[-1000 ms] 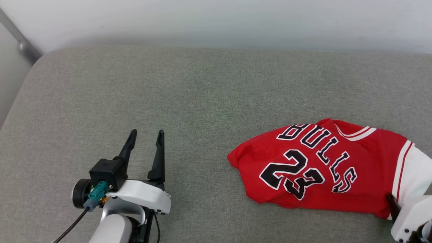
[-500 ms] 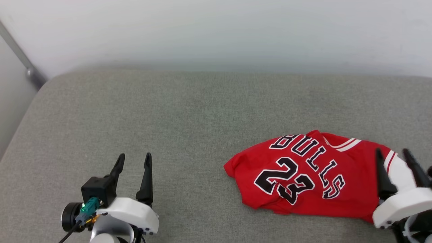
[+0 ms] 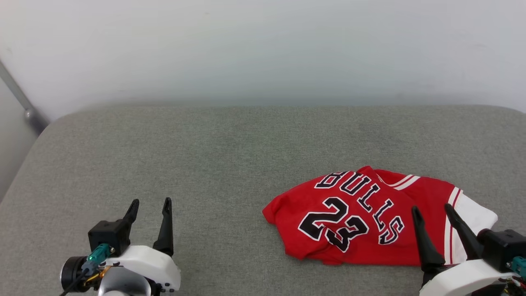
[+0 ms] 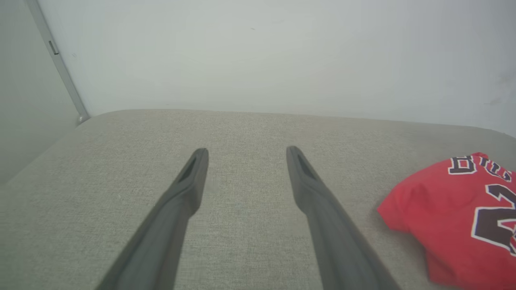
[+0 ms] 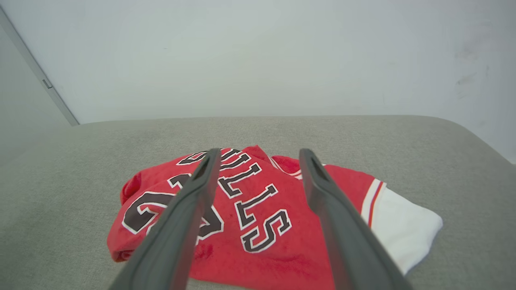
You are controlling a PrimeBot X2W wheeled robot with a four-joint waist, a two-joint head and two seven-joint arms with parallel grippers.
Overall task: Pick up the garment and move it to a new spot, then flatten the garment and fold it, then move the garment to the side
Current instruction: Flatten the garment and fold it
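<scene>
Jersey sits on the right half of the grey cushion, lettering up, bunched into a lumpy bundle with one white sleeve poking out the right end. Your right gripper hangs by that sleeve seam, jaws spread wide, nothing between them. In the right wrist view its fingers frame the BULLS lettering, so you're lined up facing the cloth from short of it, not over it. The tips are well clear of the fabric. Left gripper is on the move well apart over bare cushion, likewise spread and empty, leaving the middle free as a landing spot. My read: the bundle isn't flat, so a pinch near the seam looks the sensible opener.
</scene>
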